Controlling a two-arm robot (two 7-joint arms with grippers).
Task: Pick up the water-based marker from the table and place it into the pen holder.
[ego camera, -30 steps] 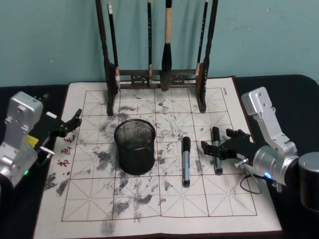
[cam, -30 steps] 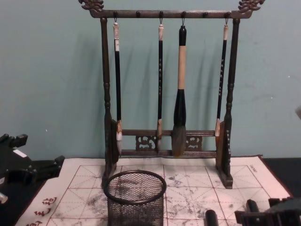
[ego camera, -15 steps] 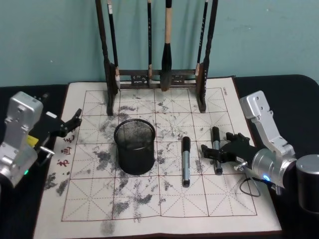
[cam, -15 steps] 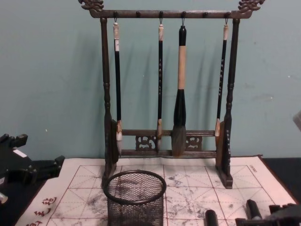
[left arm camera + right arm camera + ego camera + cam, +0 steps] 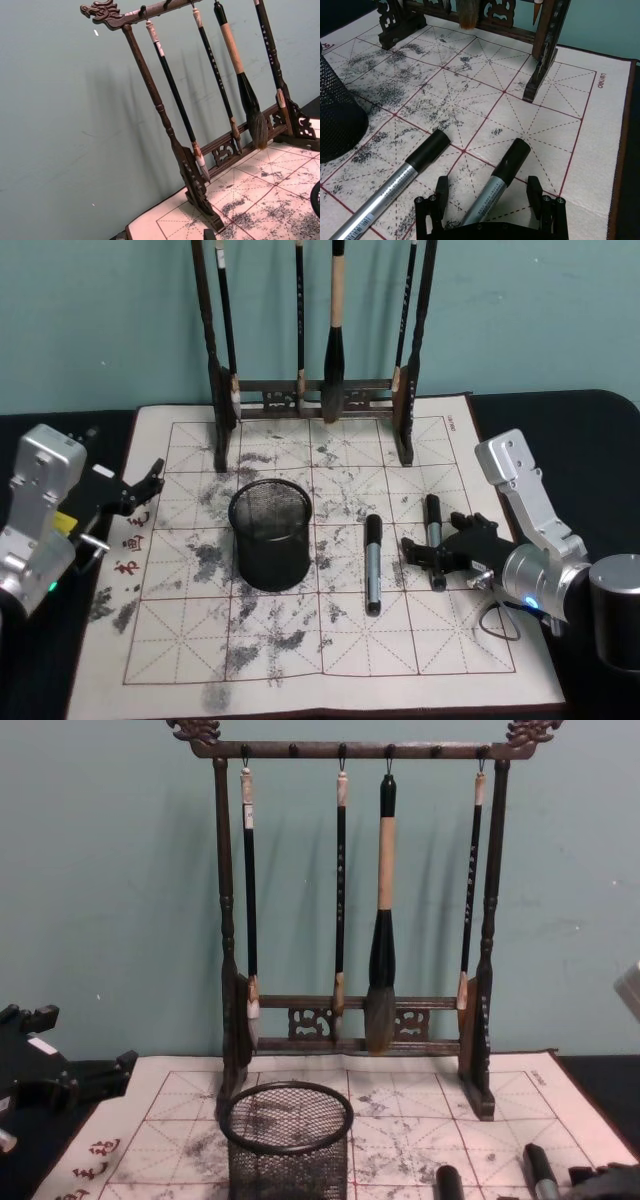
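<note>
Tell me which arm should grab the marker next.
Right. The right gripper is open with its fingers on either side of one marker. The left gripper sits at the mat's left edge, beyond the holder.

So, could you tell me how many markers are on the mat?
2. One marker lies just right of the pen holder; the other marker lies farther right, inside the open right tool.

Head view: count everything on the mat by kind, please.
Markers: 2, one mid-mat, one straddled by the open right gripper
Mesh pen holder: 1
Brush rack: 1
Hanging brushes: 4
Total: 8
</note>
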